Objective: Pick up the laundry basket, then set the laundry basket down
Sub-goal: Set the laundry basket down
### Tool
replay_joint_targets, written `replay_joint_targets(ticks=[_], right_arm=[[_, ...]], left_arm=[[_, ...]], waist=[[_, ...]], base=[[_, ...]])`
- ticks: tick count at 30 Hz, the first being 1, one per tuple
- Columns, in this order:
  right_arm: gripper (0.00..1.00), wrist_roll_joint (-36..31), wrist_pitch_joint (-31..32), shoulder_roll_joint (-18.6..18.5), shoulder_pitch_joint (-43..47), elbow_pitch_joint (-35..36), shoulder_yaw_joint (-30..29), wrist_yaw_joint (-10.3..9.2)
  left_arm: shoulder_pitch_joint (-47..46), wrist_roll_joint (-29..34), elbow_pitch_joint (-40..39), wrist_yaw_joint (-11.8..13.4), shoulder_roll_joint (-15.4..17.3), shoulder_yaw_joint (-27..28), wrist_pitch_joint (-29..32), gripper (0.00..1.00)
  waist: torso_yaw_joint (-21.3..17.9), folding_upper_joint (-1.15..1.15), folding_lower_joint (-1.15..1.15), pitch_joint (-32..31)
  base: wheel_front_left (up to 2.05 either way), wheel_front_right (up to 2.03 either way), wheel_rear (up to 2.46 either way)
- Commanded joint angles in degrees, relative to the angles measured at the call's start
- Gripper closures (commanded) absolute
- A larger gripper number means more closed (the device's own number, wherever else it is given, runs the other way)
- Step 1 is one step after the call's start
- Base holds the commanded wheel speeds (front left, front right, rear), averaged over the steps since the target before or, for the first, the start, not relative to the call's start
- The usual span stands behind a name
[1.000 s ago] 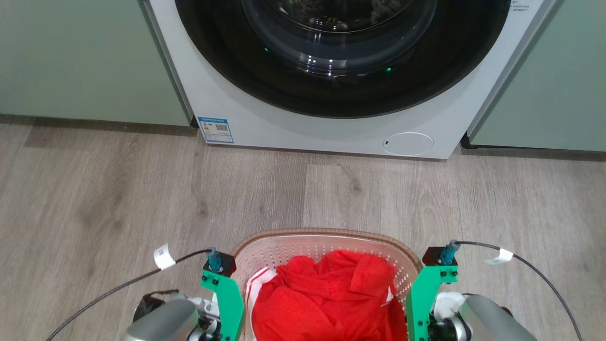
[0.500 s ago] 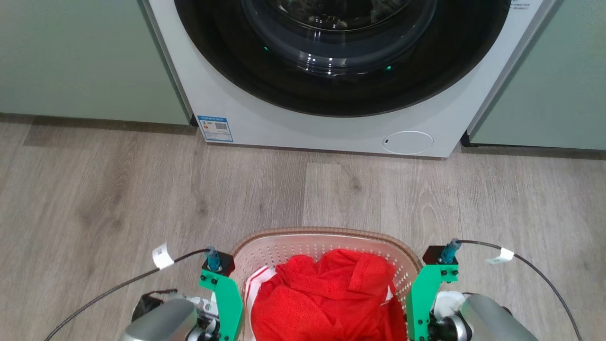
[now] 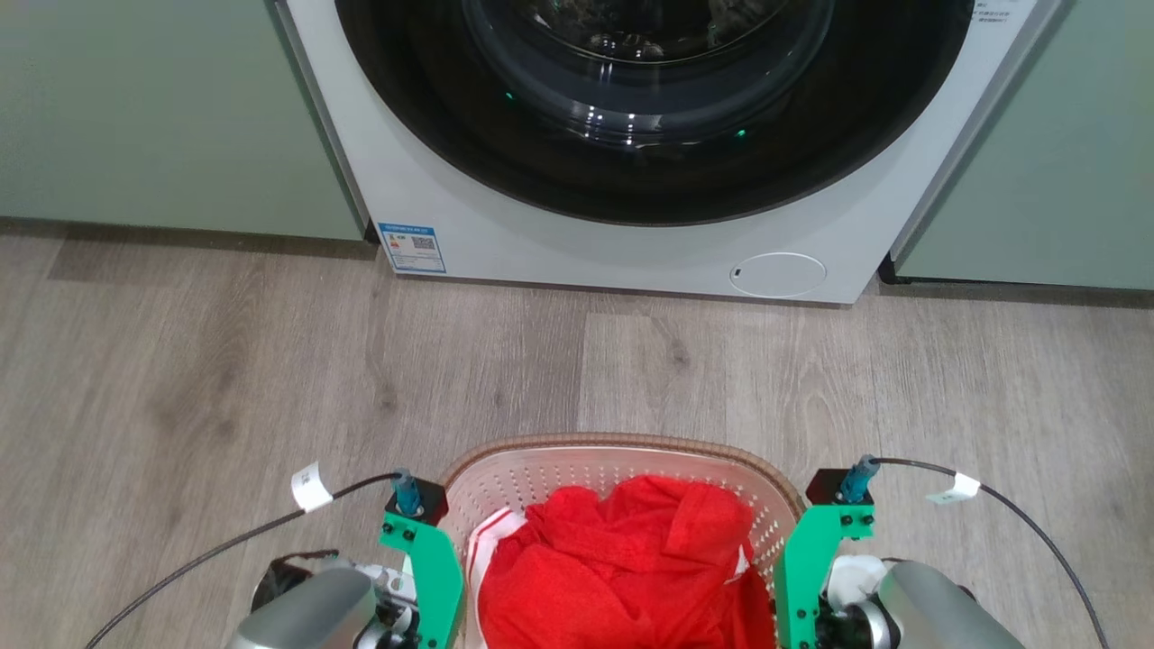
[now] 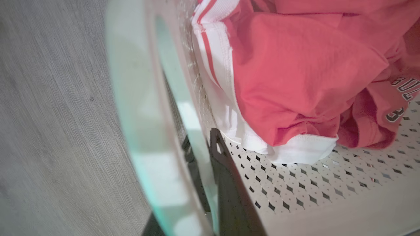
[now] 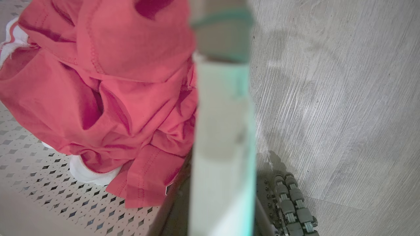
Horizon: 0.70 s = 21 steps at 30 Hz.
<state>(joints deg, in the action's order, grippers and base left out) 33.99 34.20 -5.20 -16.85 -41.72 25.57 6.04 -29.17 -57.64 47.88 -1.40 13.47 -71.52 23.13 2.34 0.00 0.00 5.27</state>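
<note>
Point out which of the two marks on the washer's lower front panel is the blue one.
The rectangular sticker at the lower left of the washing machine is blue; the round cap toward the right is white.

This is a home laundry corner: a white front-loading washing machine (image 3: 631, 243) with a big round dark glass door (image 3: 649, 90) stands built in between plain pale green cabinet fronts (image 3: 162, 108), on a floor (image 3: 270, 361) of grey-brown wood-look planks. A blue-edged printed sticker (image 3: 412, 247) sits at the machine's lower corner. In front of it is a perforated laundry basket (image 3: 622, 448) holding a crumpled red garment (image 3: 622, 559) with white trim.
</note>
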Motion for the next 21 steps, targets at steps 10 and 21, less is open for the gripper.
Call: replay_joint_targets(ticks=[10, 21], right_arm=[[1.00, -0.21, -0.32, 2.32, -1.59, 4.71, 1.19, 1.45], [1.00, -3.70, -4.98, 2.32, -5.80, 6.29, -1.98, 1.45]], left_arm=[[-1.82, 0.17, -2.14, -0.04, 0.07, 0.17, -0.23, 1.00], [-7.27, 2.47, -1.11, 1.12, -1.27, 1.10, -4.52, 1.00]], waist=[[-0.04, 0.00, 0.00, 1.32], [-0.31, 0.00, 0.00, 12.96]], base=[[0.00, 0.00, 0.00], [0.00, 0.00, 0.00]])
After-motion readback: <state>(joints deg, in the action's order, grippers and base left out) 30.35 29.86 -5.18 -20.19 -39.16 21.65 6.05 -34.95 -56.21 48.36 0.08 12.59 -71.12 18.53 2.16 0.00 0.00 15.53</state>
